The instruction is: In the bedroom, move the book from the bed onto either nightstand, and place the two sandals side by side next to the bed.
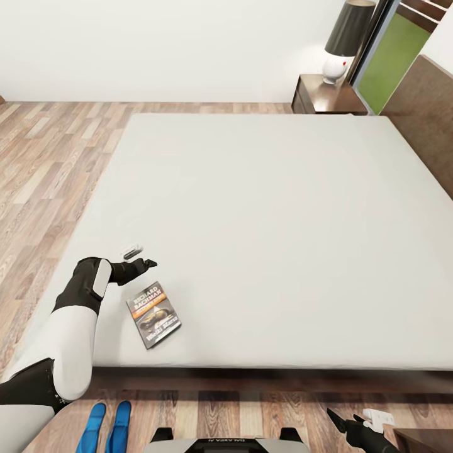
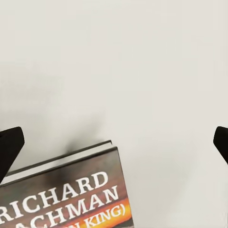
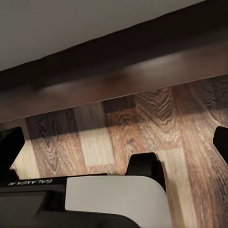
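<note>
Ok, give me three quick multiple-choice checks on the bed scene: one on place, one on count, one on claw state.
1. Where does the book lie?
A. on the nightstand
B. on the bed, near its foot edge
C. on the floor

2. How many blue sandals show by the bed?
A. one
B. two
C. three

3. The left claw is:
A. shut on the book
B. open above the book
C. shut on a sandal

Answers: 1 B, it rests on the grey bed; 2 B, a pair lies side by side on the floor; 3 B, the left wrist view shows its fingers spread wide.
</note>
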Available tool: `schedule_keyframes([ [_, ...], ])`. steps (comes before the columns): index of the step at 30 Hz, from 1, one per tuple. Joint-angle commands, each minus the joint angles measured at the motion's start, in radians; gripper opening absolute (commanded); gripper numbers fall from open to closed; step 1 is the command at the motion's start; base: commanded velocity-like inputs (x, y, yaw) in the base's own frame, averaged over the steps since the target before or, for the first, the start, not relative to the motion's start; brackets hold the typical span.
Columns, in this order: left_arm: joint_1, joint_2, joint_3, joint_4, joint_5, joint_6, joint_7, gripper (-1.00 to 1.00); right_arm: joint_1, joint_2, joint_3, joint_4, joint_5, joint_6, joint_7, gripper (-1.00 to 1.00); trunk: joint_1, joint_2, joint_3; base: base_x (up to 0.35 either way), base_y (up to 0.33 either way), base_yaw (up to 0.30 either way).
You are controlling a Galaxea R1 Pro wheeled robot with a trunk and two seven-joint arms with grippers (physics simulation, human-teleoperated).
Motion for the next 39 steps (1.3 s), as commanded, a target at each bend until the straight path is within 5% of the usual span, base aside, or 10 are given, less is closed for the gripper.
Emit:
schedule_keyframes([
  [1, -0.001, 0.0, 0.003, -0.001, 0.006, 0.006, 0.001, 1.0, -0.002, 0.0, -0.005, 0.005, 0.0, -0.005, 0.006, 1.0, 0.004, -0.008, -0.004, 0.0, 0.0, 0.0],
  [18, -0.001, 0.0, 0.003, -0.001, 0.006, 0.006, 0.001, 1.0, -0.002, 0.0, -0.005, 0.005, 0.0, -0.005, 0.006, 1.0, 0.038, -0.071, -0.032, 0.0, 0.0, 0.0],
  [29, -0.001, 0.0, 0.003, -0.001, 0.006, 0.006, 0.001, 1.0, -0.002, 0.0, -0.005, 0.005, 0.0, -0.005, 0.006, 1.0, 0.038, -0.071, -0.032, 0.0, 0.0, 0.0],
  [39, -0.001, 0.0, 0.002, -0.001, 0.006, 0.006, 0.001, 1.0, -0.002, 0.0, -0.005, 0.005, 0.0, -0.005, 0.006, 1.0, 0.073, -0.134, -0.06, 0.0, 0.0, 0.0],
])
